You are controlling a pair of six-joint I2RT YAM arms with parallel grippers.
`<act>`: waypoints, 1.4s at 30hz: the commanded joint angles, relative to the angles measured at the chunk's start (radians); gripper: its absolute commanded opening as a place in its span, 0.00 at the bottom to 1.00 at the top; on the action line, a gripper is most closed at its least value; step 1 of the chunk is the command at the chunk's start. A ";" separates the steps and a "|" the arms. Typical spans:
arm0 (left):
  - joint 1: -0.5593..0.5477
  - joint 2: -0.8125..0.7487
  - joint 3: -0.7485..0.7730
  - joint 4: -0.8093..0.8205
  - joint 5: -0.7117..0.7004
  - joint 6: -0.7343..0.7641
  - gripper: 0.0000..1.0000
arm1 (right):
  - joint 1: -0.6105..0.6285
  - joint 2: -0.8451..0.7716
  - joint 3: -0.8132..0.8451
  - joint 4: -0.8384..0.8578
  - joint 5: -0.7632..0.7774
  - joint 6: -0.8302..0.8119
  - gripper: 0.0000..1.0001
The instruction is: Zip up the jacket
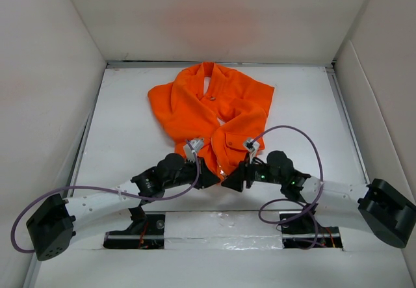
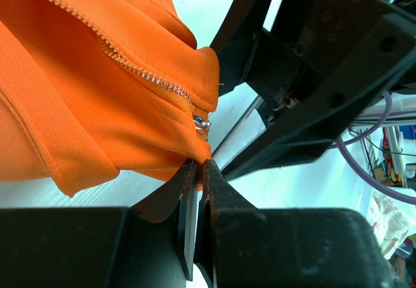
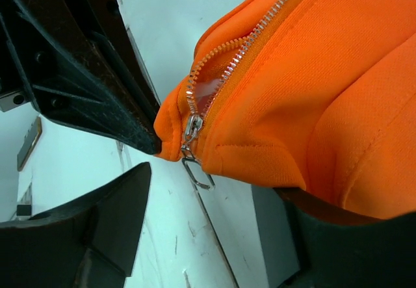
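One jacket (image 1: 214, 106), rumpled, spread from the middle of the worktop (image 1: 130, 145) toward its far edge, near hem short of the near edge. Left gripper (image 2: 200, 171): closed to a sliver, pinching the hem corner just below the zipper slider (image 2: 202, 123). Right gripper (image 3: 214, 200): gaping wide, clamping nothing, hem and dangling pull tab (image 3: 198, 171) between its fingers (image 3: 97, 216).

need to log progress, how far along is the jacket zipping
Done: the left fingers are shut on the bottom hem of the jacket, beside the zipper. In hand: the right fingers stand open either side of the slider; its pull tab hangs free, not gripped. Left: all the zipping. The slider sits at the hem and the teeth just above it are apart.
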 commanded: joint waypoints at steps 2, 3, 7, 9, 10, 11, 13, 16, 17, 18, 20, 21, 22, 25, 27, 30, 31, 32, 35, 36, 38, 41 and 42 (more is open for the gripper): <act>-0.007 -0.020 -0.013 0.067 0.038 -0.012 0.00 | 0.018 0.020 0.005 0.126 -0.019 0.007 0.60; -0.007 -0.021 -0.013 0.067 0.040 -0.012 0.00 | 0.018 0.017 0.004 0.126 -0.015 0.007 0.57; -0.007 -0.020 -0.013 0.065 0.040 -0.012 0.00 | 0.018 -0.006 0.001 0.112 0.000 0.007 0.44; -0.007 -0.020 -0.013 0.064 0.040 -0.011 0.00 | 0.018 -0.017 0.001 0.100 0.002 0.005 0.37; -0.007 -0.018 -0.013 0.065 0.040 -0.011 0.00 | 0.018 -0.020 0.002 0.096 -0.001 0.005 0.35; -0.007 -0.018 -0.014 0.064 0.040 -0.011 0.00 | 0.018 -0.023 0.005 0.089 -0.001 0.001 0.30; -0.007 -0.018 -0.016 0.065 0.040 -0.011 0.00 | 0.018 -0.041 0.010 0.051 0.004 -0.002 0.25; -0.007 -0.020 -0.019 0.061 0.038 -0.011 0.00 | 0.018 -0.068 0.018 -0.012 0.001 -0.002 0.13; -0.007 -0.020 -0.020 0.059 0.037 -0.011 0.00 | 0.018 -0.090 0.022 -0.029 -0.003 -0.002 0.05; -0.007 -0.018 -0.020 0.056 0.035 -0.009 0.00 | 0.018 -0.104 0.025 -0.066 -0.006 -0.001 0.00; -0.007 -0.017 -0.019 0.045 0.032 -0.005 0.00 | 0.018 -0.147 0.045 -0.113 -0.015 -0.001 0.00; -0.007 -0.015 -0.014 0.038 0.029 0.000 0.00 | 0.018 -0.161 0.054 -0.165 -0.032 -0.002 0.00; -0.007 -0.009 -0.013 0.028 0.029 0.005 0.00 | 0.018 -0.178 0.065 -0.193 -0.044 -0.005 0.00; -0.007 -0.003 -0.008 0.008 0.031 0.020 0.00 | 0.018 -0.238 0.125 -0.295 -0.070 -0.024 0.00; -0.007 0.002 -0.010 0.005 0.037 0.028 0.00 | 0.018 -0.258 0.151 -0.301 -0.072 -0.022 0.00; -0.016 0.016 -0.008 0.001 0.035 0.035 0.00 | 0.018 -0.227 0.226 -0.295 -0.096 -0.024 0.00; -0.029 0.023 -0.006 -0.001 0.029 0.035 0.00 | 0.018 -0.186 0.263 -0.266 -0.113 -0.019 0.00; -0.049 0.029 -0.006 -0.004 0.011 0.037 0.00 | 0.018 -0.163 0.275 -0.243 -0.119 -0.001 0.00; -0.082 0.042 0.007 -0.030 -0.034 0.041 0.00 | -0.004 -0.056 0.310 -0.091 -0.147 0.075 0.00; -0.103 0.043 0.009 -0.035 -0.046 0.041 0.00 | -0.005 -0.030 0.314 -0.009 -0.141 0.102 0.00; -0.118 0.042 0.010 -0.054 -0.075 0.040 0.00 | -0.060 0.053 0.305 0.104 -0.177 0.205 0.00; -0.148 0.022 0.007 -0.085 -0.118 0.031 0.00 | -0.113 0.144 0.274 0.424 -0.213 0.307 0.00; -0.148 0.016 0.003 -0.087 -0.124 0.029 0.00 | -0.124 0.158 0.275 0.482 -0.213 0.339 0.00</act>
